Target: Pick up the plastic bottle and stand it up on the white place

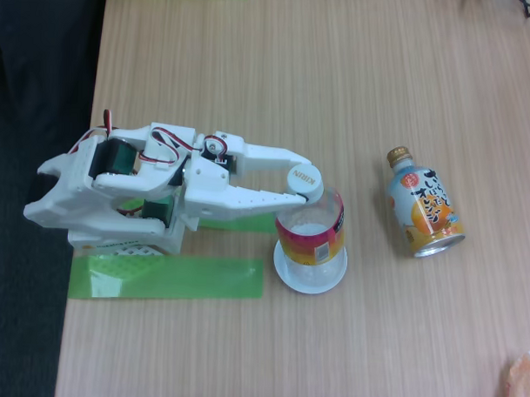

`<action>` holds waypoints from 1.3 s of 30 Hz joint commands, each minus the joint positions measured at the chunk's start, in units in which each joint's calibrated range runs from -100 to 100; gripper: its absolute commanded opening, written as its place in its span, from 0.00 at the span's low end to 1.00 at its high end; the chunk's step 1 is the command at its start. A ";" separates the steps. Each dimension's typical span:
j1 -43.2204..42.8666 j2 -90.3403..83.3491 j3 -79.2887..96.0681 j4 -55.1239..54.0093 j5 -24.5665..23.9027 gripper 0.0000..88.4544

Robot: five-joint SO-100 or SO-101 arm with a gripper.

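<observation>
Wooden table (339,70), fixed view from above. White arm (143,185) reaches in from the left, its gripper (302,175) clamped around the white cap end of the plastic bottle (312,235), one finger on each side of the cap. Bottle stands upright on the white place (310,277), a small round dish just right of a green tape strip (166,278). Orange-and-blue bottle-can (424,207) lies on its side well to the right, apart from everything. Something pale orange (522,382) at the bottom-right corner, can't tell what.
</observation>
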State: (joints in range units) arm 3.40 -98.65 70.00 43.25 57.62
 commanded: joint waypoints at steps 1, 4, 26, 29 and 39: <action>0.01 0.67 -3.22 0.02 -0.18 0.04; 0.01 0.59 -3.22 0.02 -0.18 0.04; 0.01 0.00 -5.58 6.54 -0.18 0.04; 0.01 0.00 -5.58 6.45 -0.18 0.04; 0.01 0.00 -5.49 6.45 -0.18 0.05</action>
State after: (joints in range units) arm 3.40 -98.65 66.74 50.13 57.57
